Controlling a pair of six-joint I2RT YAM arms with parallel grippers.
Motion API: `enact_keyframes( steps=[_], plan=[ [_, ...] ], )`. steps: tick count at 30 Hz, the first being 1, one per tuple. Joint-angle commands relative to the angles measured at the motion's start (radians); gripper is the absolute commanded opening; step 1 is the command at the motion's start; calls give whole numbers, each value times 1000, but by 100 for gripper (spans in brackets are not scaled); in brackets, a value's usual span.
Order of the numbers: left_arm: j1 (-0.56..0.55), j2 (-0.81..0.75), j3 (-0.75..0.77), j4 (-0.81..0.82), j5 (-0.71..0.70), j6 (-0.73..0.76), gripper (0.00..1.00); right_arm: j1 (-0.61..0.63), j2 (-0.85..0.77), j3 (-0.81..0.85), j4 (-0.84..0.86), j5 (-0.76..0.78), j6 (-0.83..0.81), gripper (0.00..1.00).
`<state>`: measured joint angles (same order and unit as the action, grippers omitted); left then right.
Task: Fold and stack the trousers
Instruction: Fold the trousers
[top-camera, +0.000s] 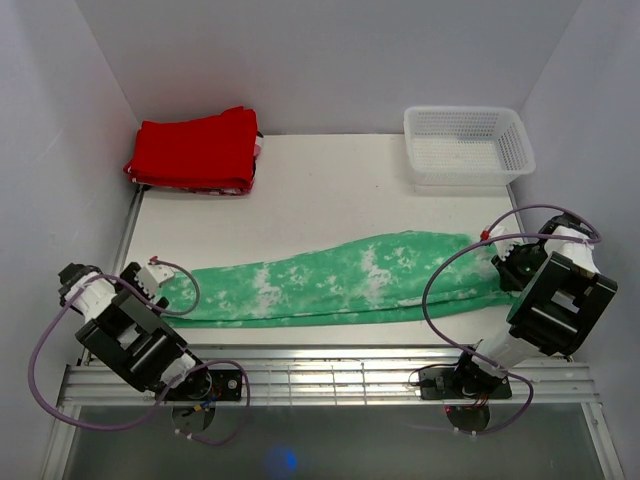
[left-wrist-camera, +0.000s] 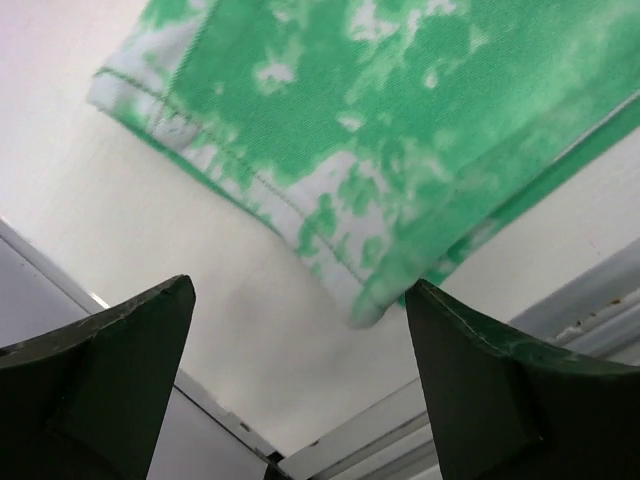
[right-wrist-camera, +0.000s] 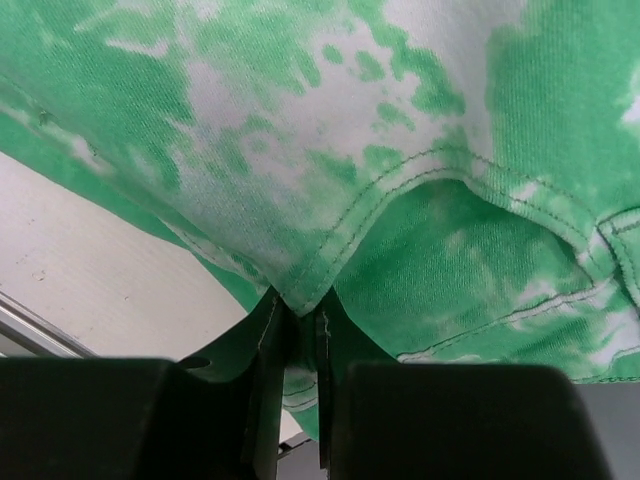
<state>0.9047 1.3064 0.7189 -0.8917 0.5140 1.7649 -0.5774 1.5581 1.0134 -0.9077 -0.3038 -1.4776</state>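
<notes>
The green tie-dye trousers (top-camera: 330, 280) lie stretched left to right along the near part of the table, folded lengthwise. My right gripper (top-camera: 503, 268) is shut on the waist end of the trousers (right-wrist-camera: 330, 150); the fabric edge is pinched between the jaws. My left gripper (top-camera: 160, 290) is open at the leg-hem end. In the left wrist view the hem (left-wrist-camera: 330, 190) lies on the table just beyond the open fingers (left-wrist-camera: 500, 390), untouched.
A folded plain red garment (top-camera: 195, 150) lies at the back left. A white mesh basket (top-camera: 467, 145) stands at the back right. A metal rail (top-camera: 330, 375) runs along the table's near edge. White walls enclose three sides.
</notes>
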Motion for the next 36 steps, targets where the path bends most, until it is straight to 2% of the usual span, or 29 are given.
enact_keyframes(
  steps=[1,3,5,8,10,14,17,21,23,24,28,31,33,34,35,36],
  plan=[
    [28,37,210,-180,56,19,98,-6,-9,-16,6,72,-56,8],
    [46,97,308,-325,96,8,98,-6,0,-10,-11,71,-56,8],
    [57,146,438,-384,145,-70,98,-6,3,-7,-19,75,-50,8],
    [57,243,534,-454,181,-189,98,-3,2,-25,-23,78,-52,8],
    [54,296,548,-443,196,-310,97,4,-3,-38,-20,86,-49,8],
    [46,369,547,-437,181,-485,82,19,-16,-71,-62,78,-41,13],
    [37,387,481,-424,170,-597,77,42,-38,-125,-50,107,-29,12],
    [14,375,373,-321,139,-712,74,80,-35,-171,-40,134,17,12],
    [-4,370,330,-250,112,-775,67,121,-30,-176,-43,115,72,12],
    [-25,373,324,-190,107,-826,57,140,-29,-176,-42,91,92,12],
    [-98,404,361,-72,60,-959,30,215,-43,-177,0,72,184,13],
    [-121,439,444,5,3,-1039,14,225,-59,-115,4,48,204,24],
    [-121,479,543,10,0,-1047,12,225,-78,-78,-40,34,201,38],
    [-122,485,577,2,10,-1027,18,225,-87,-62,-60,26,192,46],
    [-122,488,643,-30,32,-1001,27,225,-114,-37,-78,14,171,60],
    [-122,485,668,-51,105,-965,38,225,-130,-27,-100,6,154,65]
  ],
)
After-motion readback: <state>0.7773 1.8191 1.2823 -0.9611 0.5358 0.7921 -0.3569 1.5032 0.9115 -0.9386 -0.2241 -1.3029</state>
